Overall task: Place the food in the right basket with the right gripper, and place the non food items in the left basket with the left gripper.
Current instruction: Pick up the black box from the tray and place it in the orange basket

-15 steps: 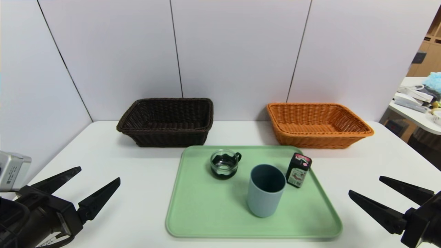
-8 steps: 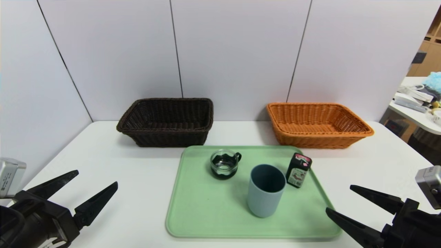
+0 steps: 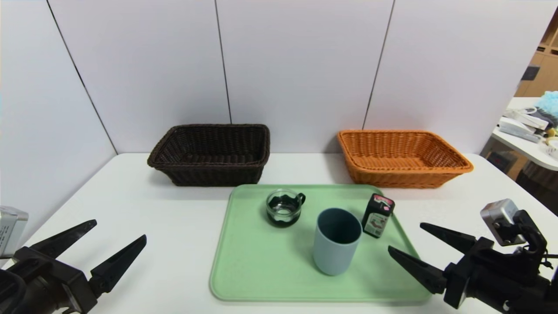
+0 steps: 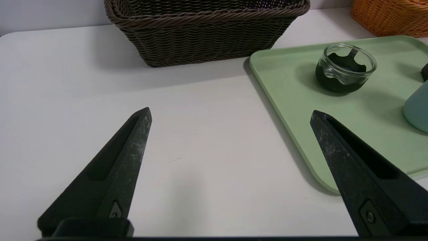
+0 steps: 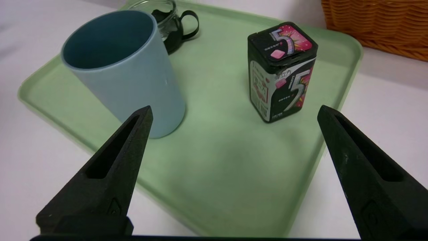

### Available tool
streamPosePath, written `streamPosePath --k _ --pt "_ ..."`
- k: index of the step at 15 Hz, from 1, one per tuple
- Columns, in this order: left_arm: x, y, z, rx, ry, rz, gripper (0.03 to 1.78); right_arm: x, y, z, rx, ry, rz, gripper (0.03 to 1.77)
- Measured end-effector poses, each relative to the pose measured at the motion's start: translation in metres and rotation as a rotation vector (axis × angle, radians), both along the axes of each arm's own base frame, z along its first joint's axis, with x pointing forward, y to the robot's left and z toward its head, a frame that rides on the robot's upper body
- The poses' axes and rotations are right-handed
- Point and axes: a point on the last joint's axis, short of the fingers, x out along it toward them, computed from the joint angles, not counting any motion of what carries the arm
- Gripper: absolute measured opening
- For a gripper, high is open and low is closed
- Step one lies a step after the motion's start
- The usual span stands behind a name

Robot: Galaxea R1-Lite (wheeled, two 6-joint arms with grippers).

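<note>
My food item is a small black gum box with a pink-red lid and a big "5", standing upright near the tray's far right corner. Just beside it, toward the tray's middle, my blue-grey tumbler stands upright, mouth open upward. My clear glass cup with the black base sits upright near the tray's far edge, handle pointing right. Beyond the tray, at the table's far edge, the dark brown wicker basket lies on the left and the orange wicker basket on the right.
</note>
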Motion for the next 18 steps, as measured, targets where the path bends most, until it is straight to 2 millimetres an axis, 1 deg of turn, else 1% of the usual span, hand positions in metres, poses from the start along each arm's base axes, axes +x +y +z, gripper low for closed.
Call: streamPosePath --k 5,10,18 --pt "-0.003 0.001 -0.002 -0.007 0.006 0.001 1.69 0.026 0.003 -0.014 -0.044 -0.052 -0.020 1.70" --pt "-0.006 0.002 -0.004 -0.011 0.003 0.003 1.69 0.037 -0.004 -0.028 -0.105 -0.019 -0.039 1.70" --pt "-0.007 0.002 -0.005 -0.007 0.005 0.002 1.69 0.057 0.004 -0.029 -0.105 -0.044 -0.027 1.70"
